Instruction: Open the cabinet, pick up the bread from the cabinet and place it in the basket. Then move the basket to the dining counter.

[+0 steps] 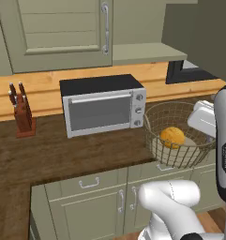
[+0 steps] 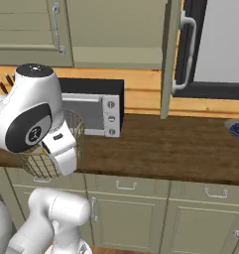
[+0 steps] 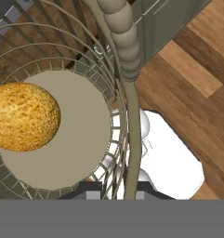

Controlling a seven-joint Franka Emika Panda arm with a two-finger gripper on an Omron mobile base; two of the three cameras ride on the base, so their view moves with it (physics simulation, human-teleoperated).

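Bread point(image 1: 172, 136) inside basket point(image 1: 157, 118), resting on the pale disc bottom toward one side, seen in the hand view as a golden speckled ball point(image 3: 23, 116) against the mesh wall. Basket at the front edge of the dark wood bench point(image 1: 58, 154), just right of the toaster oven point(image 1: 103, 105) and partly overhanging the low cabinet fronts point(image 1: 91, 201); in the right base view largely hidden behind the white arm, mesh point(image 2: 74, 130) showing beside the wrist. Hand point(image 3: 114, 194) at the basket's near rim, tips pressed nearly together, pinching the rim wire point(image 3: 132, 139), which runs up between them in the hand view. Knife block point(image 1: 21, 112) at the left of the bench, well apart from the oven. Wall cabinet point(image 1: 63, 33) above the oven with door closed and silver bar handle point(image 1: 105, 28) upright. Second cabinet door point(image 2: 169, 59) standing open edge-on in the right base view, next to a dark-framed panel point(image 2: 220, 44) with its own curved handle point(image 2: 186, 52). Small blue-filled dish point(image 2: 238, 128) at the far right of the bench. Wooden floor point(image 3: 197, 69) visible below the basket in the hand view.
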